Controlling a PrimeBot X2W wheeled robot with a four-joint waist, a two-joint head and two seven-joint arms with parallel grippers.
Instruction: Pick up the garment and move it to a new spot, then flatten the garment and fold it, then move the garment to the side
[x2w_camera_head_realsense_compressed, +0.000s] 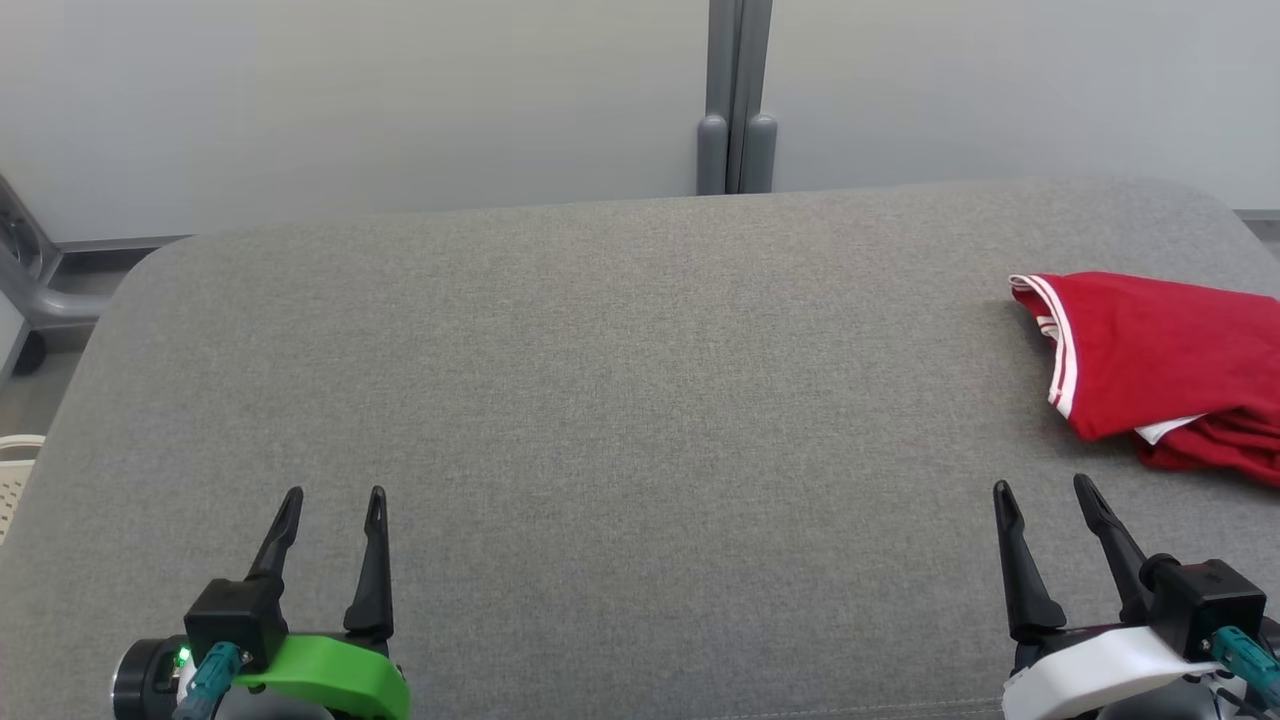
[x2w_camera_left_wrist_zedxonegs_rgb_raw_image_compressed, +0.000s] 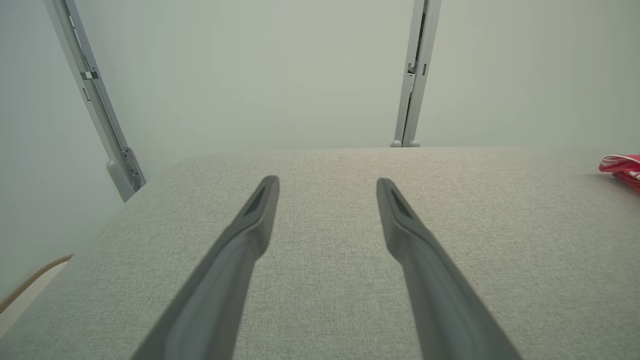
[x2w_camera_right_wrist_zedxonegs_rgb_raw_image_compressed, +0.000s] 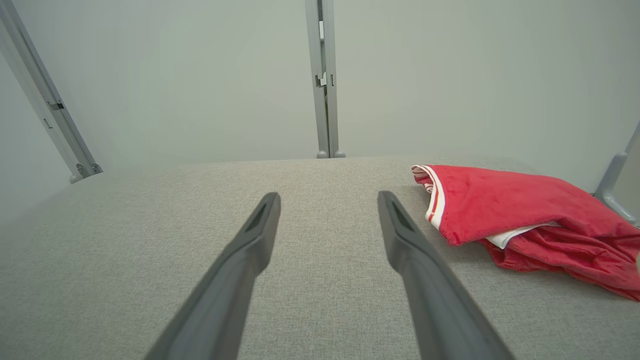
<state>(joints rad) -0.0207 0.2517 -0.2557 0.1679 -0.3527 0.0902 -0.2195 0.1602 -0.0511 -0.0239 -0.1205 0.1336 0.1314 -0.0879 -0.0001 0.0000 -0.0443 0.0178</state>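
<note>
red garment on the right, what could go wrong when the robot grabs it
The garment lies bunched in layers, so the open right pincer may catch only one layer and lift it twisted. It sits near the right edge of the grey surface; a nudge could slide it off.

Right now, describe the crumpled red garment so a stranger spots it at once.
Start at the wide grey fabric-covered surface before the pale wall. Follow it to the robot's right, just beyond the right gripper. There lies a crumpled red garment with white striped trim, the only thing lying on it.
</note>
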